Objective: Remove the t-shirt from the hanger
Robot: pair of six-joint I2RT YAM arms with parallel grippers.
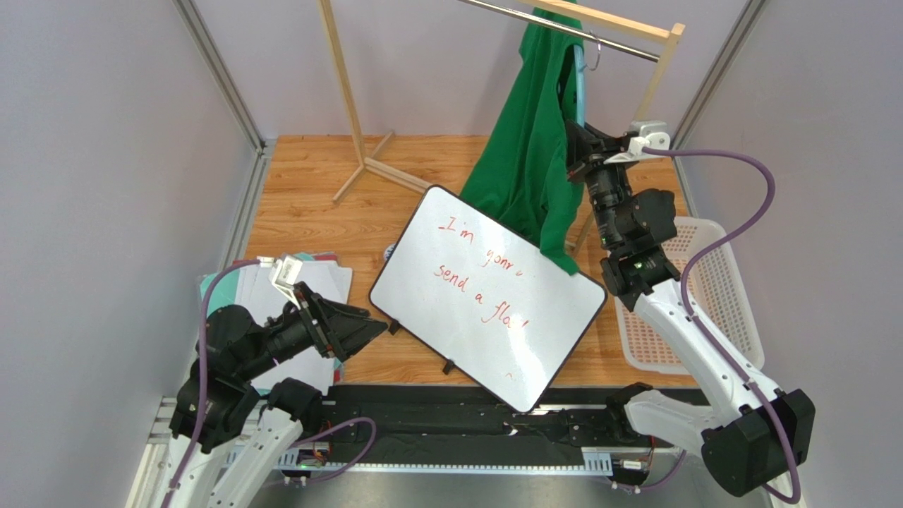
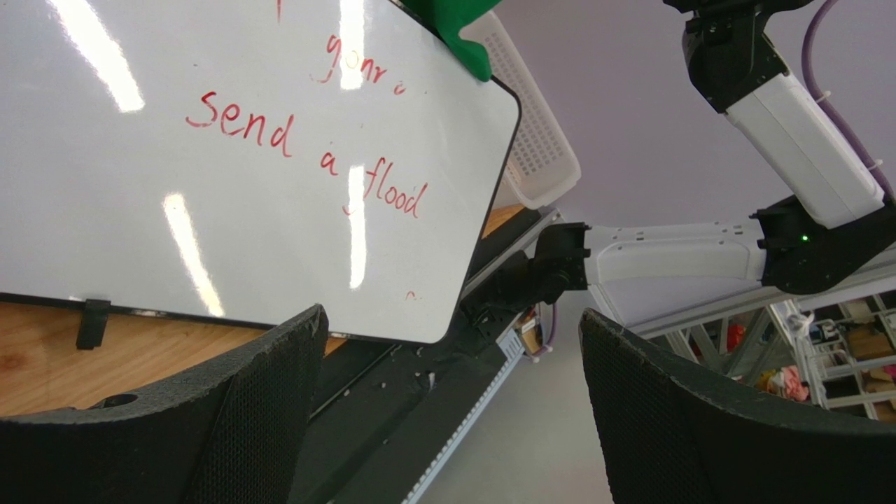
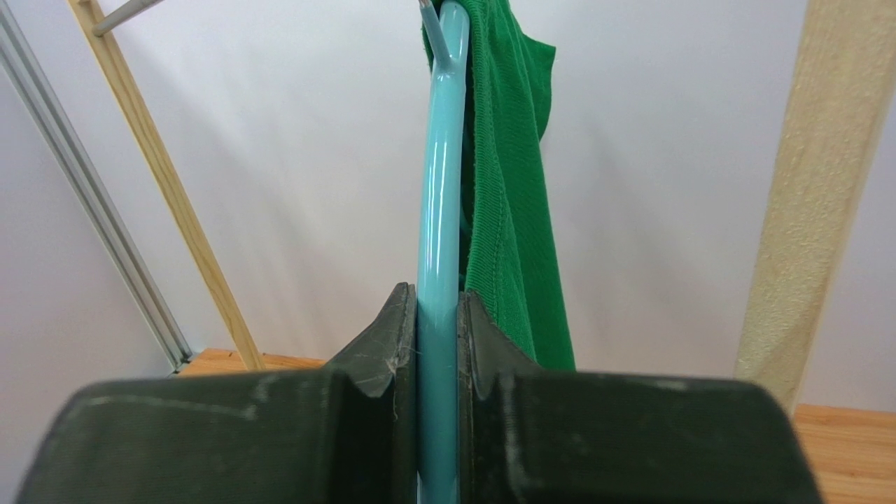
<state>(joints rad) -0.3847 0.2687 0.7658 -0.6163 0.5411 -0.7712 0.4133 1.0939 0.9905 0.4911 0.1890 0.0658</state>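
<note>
Nearest us, our left gripper (image 2: 452, 420) hovers high over the table, its black jaws wide apart and empty. To its right sits a white rectangular whiteboard (image 1: 488, 296) with red writing. Behind it, the dark green fabric t-shirt (image 1: 530, 159) hangs from the thin light-blue hanger (image 3: 440, 210) on a wooden rack's metal rail (image 1: 551, 21), seemingly bunched to the hanger's left side. Our right gripper (image 3: 436, 315) is clamped on the hanger's bar.
</note>
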